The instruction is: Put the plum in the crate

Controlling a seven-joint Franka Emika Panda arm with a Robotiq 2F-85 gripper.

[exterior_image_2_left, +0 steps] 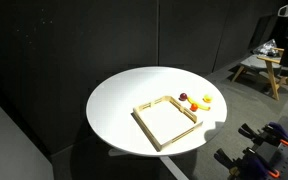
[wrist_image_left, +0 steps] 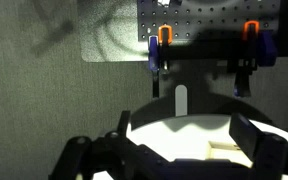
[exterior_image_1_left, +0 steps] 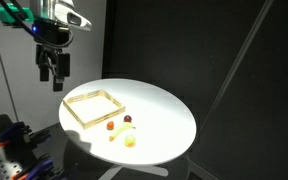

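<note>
- Plum (exterior_image_1_left: 127,119) sits on the round white table (exterior_image_1_left: 169,110), just beside the right corner of the crate (exterior_image_1_left: 94,107) and outside it.
- An orange-red small fruit (exterior_image_1_left: 110,126) lies near the crate's near corner; a yellow fruit (exterior_image_1_left: 130,140) lies nearer still.
- The crate holds nothing in either exterior view.
- The gripper (exterior_image_1_left: 52,78) hangs high above the table's far left edge, well apart from the plum, its jaws spread and holding nothing.

Your pincer (wrist_image_left: 184,138) hangs with jaws spread above the white counter (wrist_image_left: 154,130), nothing between them.
</note>
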